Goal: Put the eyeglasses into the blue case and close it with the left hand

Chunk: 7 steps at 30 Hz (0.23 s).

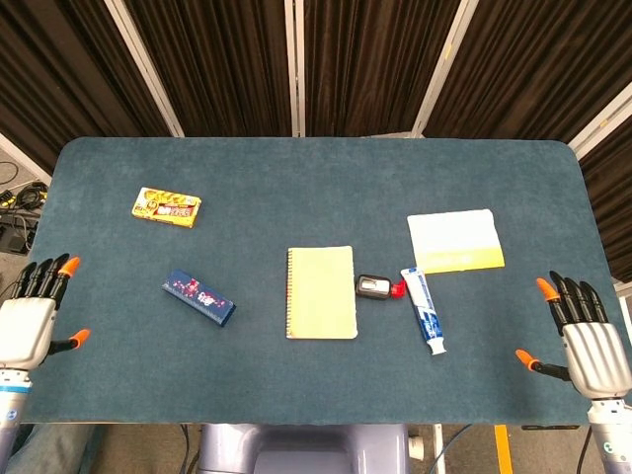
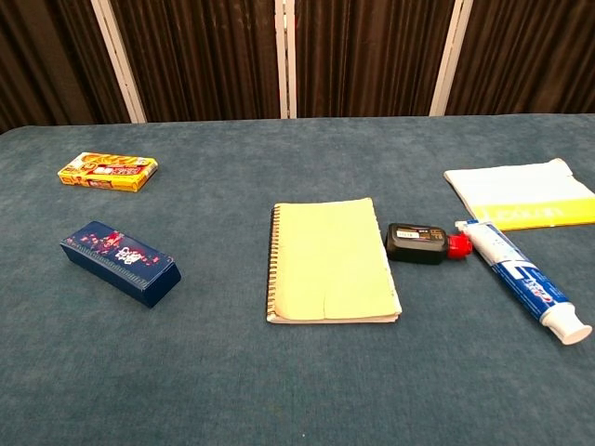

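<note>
Blue case point(image 1: 199, 297) lies closed on worktop point(image 1: 316, 188), job looks done, so left hand point(image 1: 28, 321) and right hand point(image 1: 590, 344) sit empty, fingers apart, at the edges.

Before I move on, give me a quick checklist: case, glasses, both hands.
1. Blue case lid shut: ok, it lies closed on the table.
2. Glasses inside the case: cannot tell; none are visible anywhere on the table.
3. Left hand off the case: ok, it sits at the table's left edge, fingers apart, holding nothing.
4. Right hand out of the way: ok, at the right edge, fingers apart, holding nothing.
5. Case apart from its neighbours: ok, it touches neither the yellow box nor the notebook.
</note>
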Tool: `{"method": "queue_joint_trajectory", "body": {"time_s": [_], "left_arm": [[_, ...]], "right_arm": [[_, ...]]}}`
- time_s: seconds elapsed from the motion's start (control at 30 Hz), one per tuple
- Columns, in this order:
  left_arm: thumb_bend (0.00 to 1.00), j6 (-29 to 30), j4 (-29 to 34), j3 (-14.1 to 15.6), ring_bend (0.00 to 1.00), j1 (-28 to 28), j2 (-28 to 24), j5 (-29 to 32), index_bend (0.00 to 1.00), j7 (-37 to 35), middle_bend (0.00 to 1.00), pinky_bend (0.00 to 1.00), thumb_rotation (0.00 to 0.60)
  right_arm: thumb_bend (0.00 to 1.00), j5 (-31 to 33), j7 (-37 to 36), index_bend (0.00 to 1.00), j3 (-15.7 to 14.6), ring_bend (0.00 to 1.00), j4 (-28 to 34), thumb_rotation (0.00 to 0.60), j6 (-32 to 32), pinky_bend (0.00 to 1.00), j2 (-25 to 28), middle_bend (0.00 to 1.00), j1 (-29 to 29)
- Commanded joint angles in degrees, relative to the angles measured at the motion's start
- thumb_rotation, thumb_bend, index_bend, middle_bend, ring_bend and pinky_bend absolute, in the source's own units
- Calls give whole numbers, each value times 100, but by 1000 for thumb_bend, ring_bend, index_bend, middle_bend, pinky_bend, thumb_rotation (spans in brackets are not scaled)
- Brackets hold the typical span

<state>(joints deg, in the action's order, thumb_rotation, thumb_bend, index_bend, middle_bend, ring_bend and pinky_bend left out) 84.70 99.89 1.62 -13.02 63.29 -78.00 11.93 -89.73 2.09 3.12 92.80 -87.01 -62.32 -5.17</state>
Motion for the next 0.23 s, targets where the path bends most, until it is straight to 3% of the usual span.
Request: {"method": "queue_joint_trajectory", "body": {"time_s": [0.03, 0.23], "left_arm": [[0, 34, -105, 1, 0, 47, 1, -114, 0, -110, 0, 0, 600], [0, -30, -201, -53, 0, 65, 46, -240, 0, -139, 0, 0, 600]], "right_arm": [[0, -37, 7, 0, -17, 0, 22, 600, -44, 0, 17, 0, 27], [0, -55, 4, 0, -15, 0, 42, 600, -88, 0, 47, 0, 52]]}}
